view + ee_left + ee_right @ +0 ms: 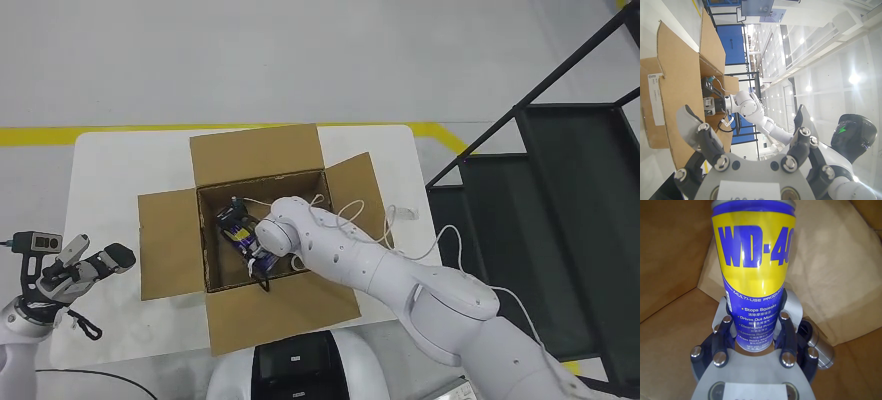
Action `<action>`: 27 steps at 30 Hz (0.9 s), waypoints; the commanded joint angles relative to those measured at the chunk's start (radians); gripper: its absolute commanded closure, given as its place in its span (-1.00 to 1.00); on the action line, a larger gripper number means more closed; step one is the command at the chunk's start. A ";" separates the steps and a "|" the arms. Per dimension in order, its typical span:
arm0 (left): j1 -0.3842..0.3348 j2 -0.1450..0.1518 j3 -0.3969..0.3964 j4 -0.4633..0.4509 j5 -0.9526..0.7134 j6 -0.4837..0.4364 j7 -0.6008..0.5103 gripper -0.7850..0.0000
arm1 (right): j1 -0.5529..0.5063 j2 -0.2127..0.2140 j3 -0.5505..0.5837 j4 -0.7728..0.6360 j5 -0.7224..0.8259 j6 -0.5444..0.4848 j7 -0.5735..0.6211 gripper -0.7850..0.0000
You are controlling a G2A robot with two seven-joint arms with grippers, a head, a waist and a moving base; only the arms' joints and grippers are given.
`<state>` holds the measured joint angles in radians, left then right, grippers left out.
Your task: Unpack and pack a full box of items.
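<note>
Table (100,180), box (255,155), can (753,256) in right end effector (757,305)

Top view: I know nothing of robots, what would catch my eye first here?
An open cardboard box sits on the white table with all four flaps spread. The right gripper is down inside it, shut on a blue and yellow spray can. The left gripper hangs open and empty by the table's edge, apart from the box.

gripper (755,321) clamps a spray can (753,262) inside the cardboard box (674,256).
</note>
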<state>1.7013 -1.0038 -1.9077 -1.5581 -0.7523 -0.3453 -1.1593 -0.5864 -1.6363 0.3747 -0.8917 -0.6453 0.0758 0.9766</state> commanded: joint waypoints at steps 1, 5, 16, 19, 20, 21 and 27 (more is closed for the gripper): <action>0.000 0.000 0.000 0.000 0.000 0.000 0.000 -1.00 | -0.002 0.007 0.020 -0.021 -0.006 0.010 -0.004 1.00; 0.000 0.000 0.000 0.000 0.000 0.000 0.000 -1.00 | -0.005 0.031 0.055 -0.072 -0.045 0.024 0.022 1.00; 0.000 0.000 0.000 0.000 0.000 0.000 0.000 -1.00 | -0.078 0.134 0.213 -0.353 -0.171 0.027 0.167 1.00; 0.000 0.000 0.000 0.000 0.000 0.000 0.000 -1.00 | -0.114 0.161 0.263 -0.438 -0.193 0.004 0.216 1.00; 0.000 0.000 0.000 0.000 0.000 0.000 0.000 -1.00 | -0.127 0.170 0.280 -0.464 -0.194 -0.011 0.229 1.00; 0.000 0.000 0.000 0.000 0.000 0.000 0.000 -1.00 | -0.139 0.178 0.295 -0.488 -0.197 -0.028 0.245 1.00; 0.000 0.000 0.000 0.000 0.000 0.000 0.000 -1.00 | -0.222 0.221 0.406 -0.625 -0.226 -0.069 0.247 1.00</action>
<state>1.7013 -1.0038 -1.9077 -1.5581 -0.7523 -0.3453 -1.1593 -0.7882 -1.4232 0.7531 -1.4877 -0.8672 0.0122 1.2378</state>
